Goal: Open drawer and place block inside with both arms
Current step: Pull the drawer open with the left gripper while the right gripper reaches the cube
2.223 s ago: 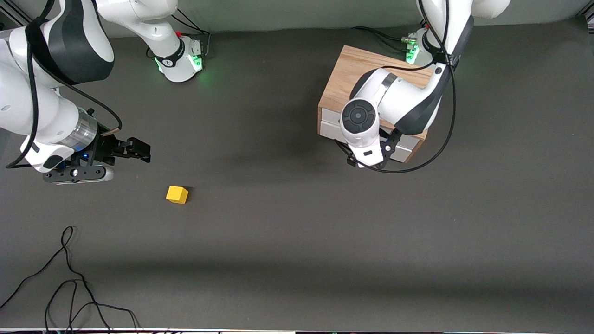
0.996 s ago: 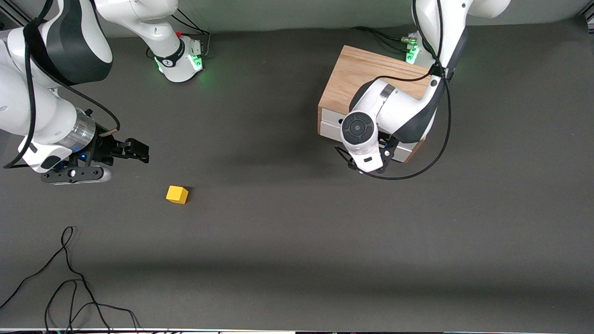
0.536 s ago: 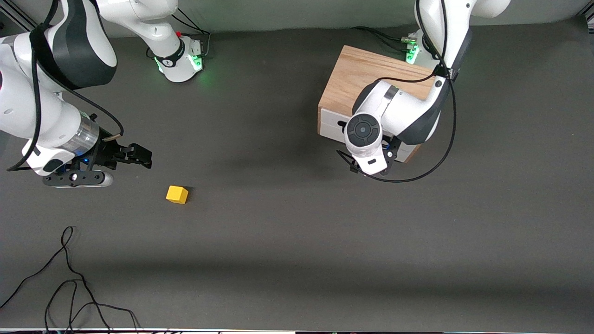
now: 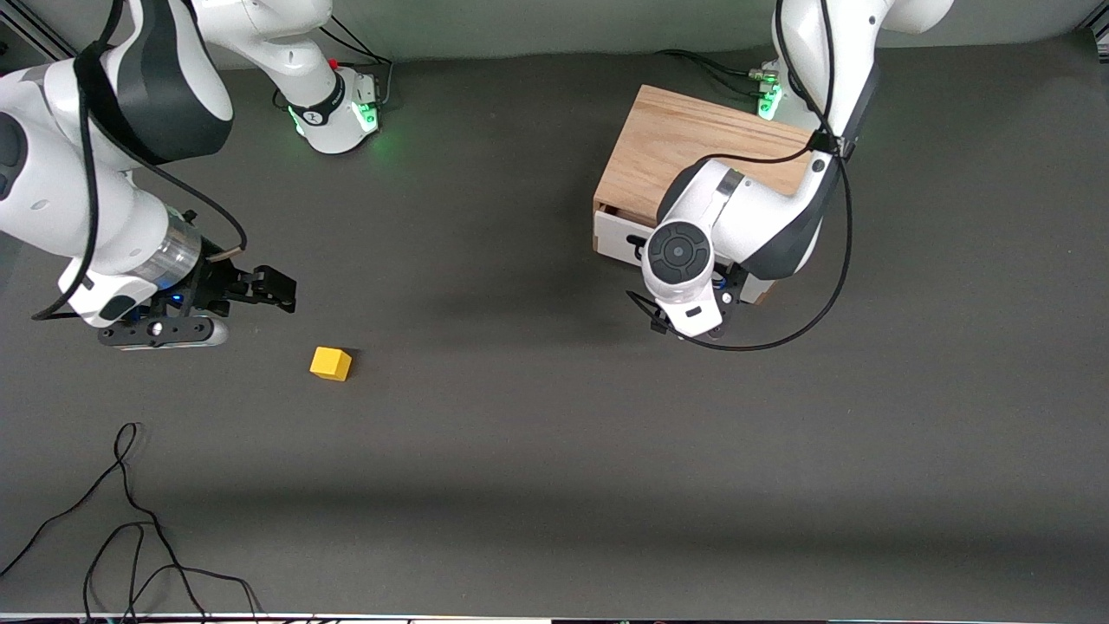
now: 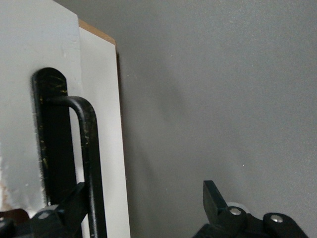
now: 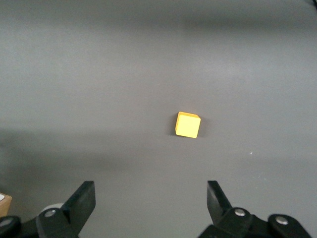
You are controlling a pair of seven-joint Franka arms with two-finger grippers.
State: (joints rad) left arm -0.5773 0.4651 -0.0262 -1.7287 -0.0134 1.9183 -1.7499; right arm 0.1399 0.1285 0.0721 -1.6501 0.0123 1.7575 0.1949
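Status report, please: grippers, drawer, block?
Left gripper open, one finger hooked on drawer handle. Right gripper open over bare table. Block untouched. Nothing in the way.

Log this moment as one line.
left tool: open, finger at handle | drawer: slightly out | right tool: open, over table near block | block: on table, untouched

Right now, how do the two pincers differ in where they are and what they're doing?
The left pincer is at the cabinet's drawer, one finger hooked by the black handle with the drawer slightly out; the right pincer hangs above bare mat near the yellow block, touching nothing. The left points nearly straight down beside the drawer front, the right down at the table. Both are open.
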